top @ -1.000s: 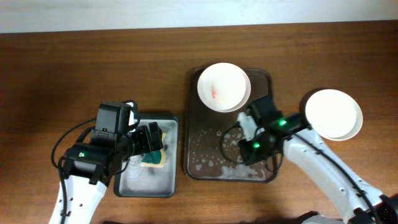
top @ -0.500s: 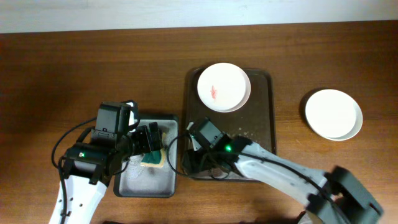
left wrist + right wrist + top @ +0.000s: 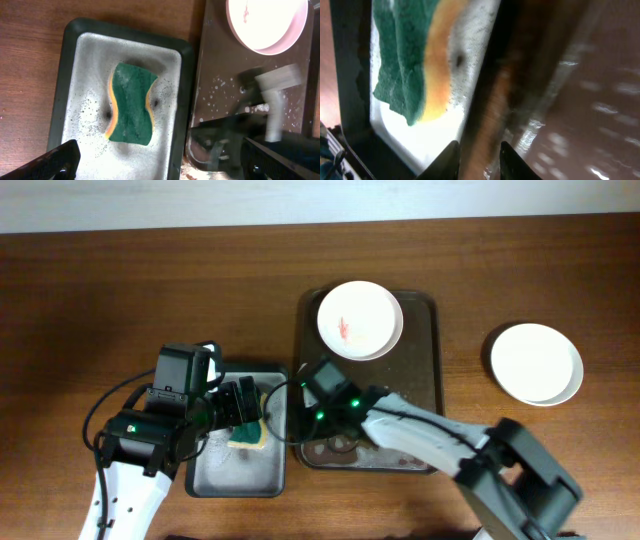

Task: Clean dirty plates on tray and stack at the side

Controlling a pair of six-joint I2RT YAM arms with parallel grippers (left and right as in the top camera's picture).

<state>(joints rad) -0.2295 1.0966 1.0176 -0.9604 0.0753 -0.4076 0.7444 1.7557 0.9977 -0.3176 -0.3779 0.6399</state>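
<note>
Two hands are close to the big brown tray [image 3: 425,385], so I will say where things are from that tray.

Just left of the tray sits a small grey tray [image 3: 85,60]. The left hand [image 3: 160,162] hangs over it. Its fingers are spread wide and hold nothing. Right under it lies a green and yellow sponge [image 3: 130,102]. The sponge's long side runs the same way as the tray's long side.

The right hand [image 3: 305,425] is at the tray's left rim, near the front end, and it points left at the sponge. Its arm reaches in across the tray from the right. Its fingers are close together with a small gap. I see nothing between them, but that picture is blurry.

At the tray's far end sits the dirty plate [image 3: 360,320] with a red smear [image 3: 345,328].

Well to the right of the tray, on the table [image 3: 120,280], rests a clean plate [image 3: 537,363]. I cannot tell if more lie under it.

I think the sponge comes next, and the right hand is nearer. It only has to move left.
</note>
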